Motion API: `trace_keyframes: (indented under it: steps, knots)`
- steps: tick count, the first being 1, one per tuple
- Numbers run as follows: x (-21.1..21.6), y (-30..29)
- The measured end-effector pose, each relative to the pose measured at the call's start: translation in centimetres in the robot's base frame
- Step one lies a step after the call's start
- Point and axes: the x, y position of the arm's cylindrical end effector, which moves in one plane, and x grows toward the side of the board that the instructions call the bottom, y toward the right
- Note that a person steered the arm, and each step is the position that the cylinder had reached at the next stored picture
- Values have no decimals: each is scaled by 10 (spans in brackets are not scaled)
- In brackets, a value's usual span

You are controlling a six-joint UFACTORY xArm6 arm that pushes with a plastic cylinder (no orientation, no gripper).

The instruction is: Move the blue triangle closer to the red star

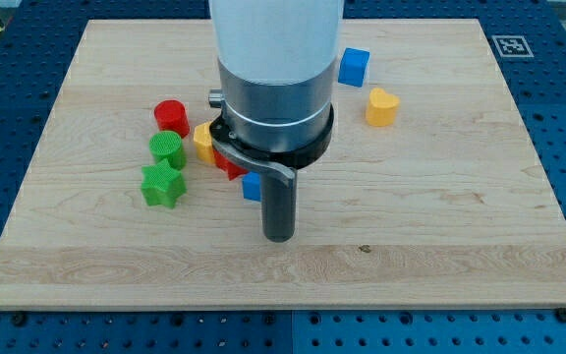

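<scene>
The blue triangle (252,187) lies near the board's middle, mostly hidden behind my rod; only a small blue part shows at the rod's left. The red star (229,166) sits just up-left of it, largely hidden by the arm's body, and whether the two touch cannot be told. My tip (279,236) rests on the board below and slightly right of the blue triangle, apart from it.
A yellow block (202,142) sits partly hidden left of the red star. A red cylinder (171,116), a green cylinder (167,149) and a green star (162,184) stand at the left. A blue cube (354,67) and a yellow heart (381,106) lie at the upper right.
</scene>
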Motion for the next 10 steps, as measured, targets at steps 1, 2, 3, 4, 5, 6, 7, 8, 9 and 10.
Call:
trace_keyframes:
  steps: [1,2,3,4,5,6,7,8,9,10]
  knots:
    - [0,-1]
    - [-3,-1]
    - [-7,-1]
    - [-10,-1]
    - [-14,-1]
    - [-19,-1]
    - [-23,-1]
    - [-27,-1]
    - [-28,-1]
    - [-28,-1]
